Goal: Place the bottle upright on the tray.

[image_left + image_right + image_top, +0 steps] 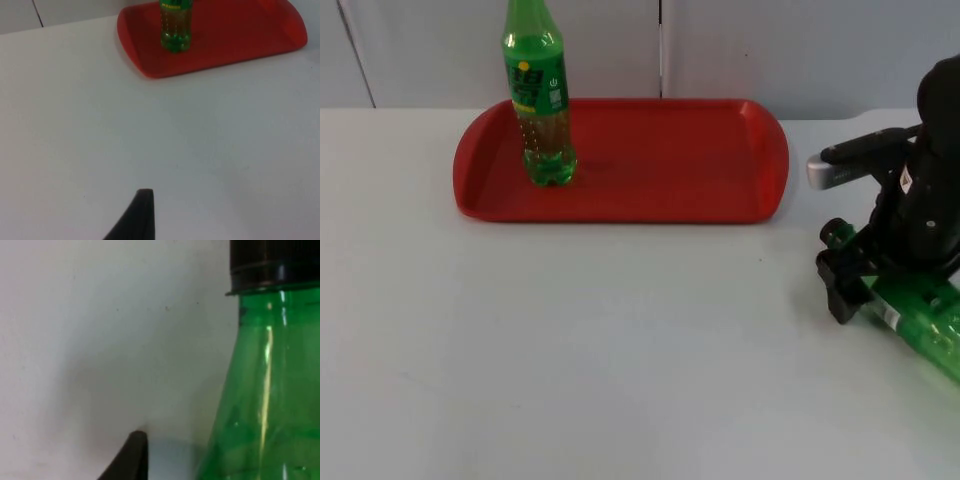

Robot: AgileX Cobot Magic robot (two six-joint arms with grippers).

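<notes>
- Top view: a red tray [650,160] lies on the white table [570,350] near the grey wall [770,50], its long side parallel to the wall.
- Top view: one green bottle [542,105] stands upright on the tray's left end — yellowish liquid in its lower part, a green label around its middle.
- Top view: a second green bottle [910,310] lies on its side on the table, well to the right of the tray and off it, its neck pointing toward the tray.
- Top view: the right gripper [848,275] is down at the neck end of the lying bottle, one black finger on each side of the neck; the fingers do not press on it.
- Left wrist view: the tray [235,45] and the standing bottle [175,30] sit well ahead of the left arm, which waits; one black fingertip [137,217] of the left gripper hangs over bare table [150,135] — its jaw state cannot be told.
- Right wrist view: the lying bottle's green shoulder [265,405] and black cap [272,262] sit just beside a black fingertip [131,457]; the fingertip and the bottle stand apart here.
</notes>
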